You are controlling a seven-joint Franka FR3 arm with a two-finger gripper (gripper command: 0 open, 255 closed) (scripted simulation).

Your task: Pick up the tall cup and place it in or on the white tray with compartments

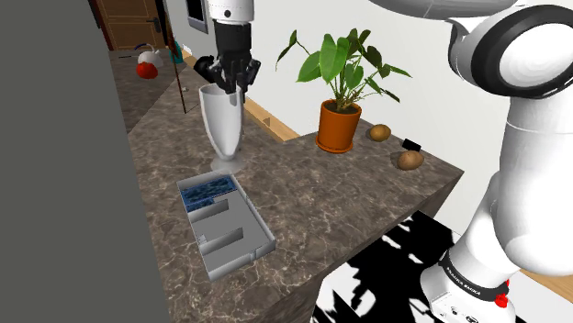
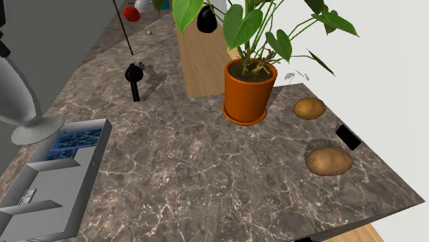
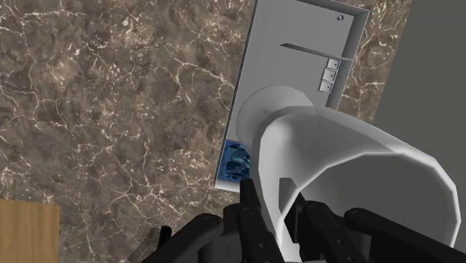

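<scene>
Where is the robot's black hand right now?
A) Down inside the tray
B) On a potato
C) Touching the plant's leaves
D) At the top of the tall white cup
D: the black gripper is at the rim of the tall white cup, and the wrist view shows its fingers clasping the cup's wall.

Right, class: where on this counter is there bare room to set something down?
The widest bare stretch of brown marbled counter lies between the grey compartment tray and the orange potted plant. It is crowded around the two brown potatoes and beside the tall white cup.
</scene>
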